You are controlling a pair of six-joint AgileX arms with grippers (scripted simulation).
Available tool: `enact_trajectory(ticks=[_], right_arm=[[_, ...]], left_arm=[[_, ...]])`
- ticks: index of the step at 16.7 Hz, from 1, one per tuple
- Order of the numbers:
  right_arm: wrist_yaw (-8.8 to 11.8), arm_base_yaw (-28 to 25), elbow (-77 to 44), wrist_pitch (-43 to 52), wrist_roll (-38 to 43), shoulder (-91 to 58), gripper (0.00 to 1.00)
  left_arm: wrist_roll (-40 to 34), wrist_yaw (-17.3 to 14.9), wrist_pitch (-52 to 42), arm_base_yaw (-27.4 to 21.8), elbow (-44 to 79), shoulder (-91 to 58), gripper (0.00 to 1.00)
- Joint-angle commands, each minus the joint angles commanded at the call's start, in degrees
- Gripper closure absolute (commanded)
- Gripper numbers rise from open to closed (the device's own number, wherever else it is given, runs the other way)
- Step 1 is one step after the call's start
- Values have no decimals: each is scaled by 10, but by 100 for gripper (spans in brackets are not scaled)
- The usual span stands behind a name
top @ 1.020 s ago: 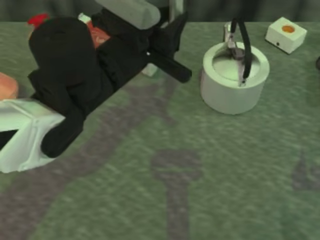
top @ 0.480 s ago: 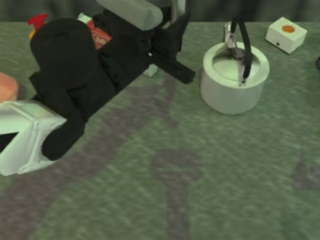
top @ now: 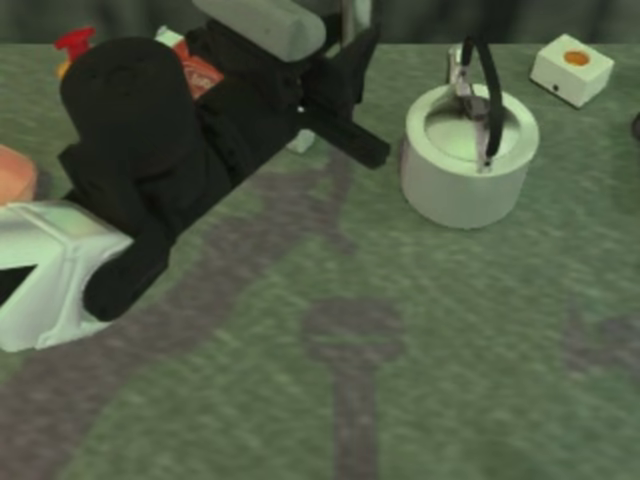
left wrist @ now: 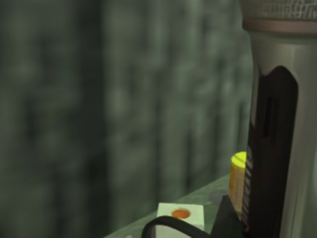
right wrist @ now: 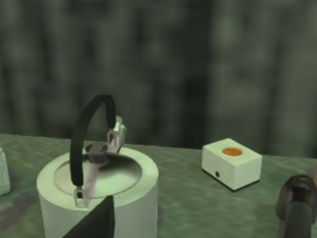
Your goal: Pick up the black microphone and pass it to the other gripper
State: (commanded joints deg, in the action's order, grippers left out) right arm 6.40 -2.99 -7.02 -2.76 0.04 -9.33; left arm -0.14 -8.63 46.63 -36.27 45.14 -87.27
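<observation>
The black microphone [left wrist: 277, 99] stands upright close to the left wrist camera, with its silver mesh head [left wrist: 282, 10] on top. My left gripper [top: 360, 90] [left wrist: 247, 218] is shut on its handle and holds it above the table's back left. From above, the arm hides most of the microphone, and only a thin strip [top: 352, 15] shows at the top edge. In the right wrist view my right gripper [right wrist: 99, 220] shows only as a black tip at the bottom edge, facing the pot. The right arm is outside the top view.
A white round pot [top: 470, 190] with a thin black arched handle [top: 488, 90] stands right of the left gripper. A white box with an orange dot [top: 572, 68] sits at the back right. An orange bottle [left wrist: 238, 183] stands beyond it. Red and orange items [top: 75, 40] lie behind the left arm.
The left arm shifted slightly to the right with the microphone, then held still. The shadow at the table's right edge has spread a little leftward.
</observation>
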Motion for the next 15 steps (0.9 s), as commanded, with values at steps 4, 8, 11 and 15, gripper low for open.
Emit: enact_trajectory(ticks=[4,8,11,15], right_arm=[[95,-43,-114,-49,2,-171,0],[198,-90,-245,-110,2,-370,0],[269,-122,-333,-150,0,-502,0],[337,-154,-414,-184,-3,-622,0]], left_arm=[[0,0,0,0,0,0,100],[0,0,0,0,0,0,100],[0,0,0,0,0,0,100],[0,0,0,0,0,0,100]])
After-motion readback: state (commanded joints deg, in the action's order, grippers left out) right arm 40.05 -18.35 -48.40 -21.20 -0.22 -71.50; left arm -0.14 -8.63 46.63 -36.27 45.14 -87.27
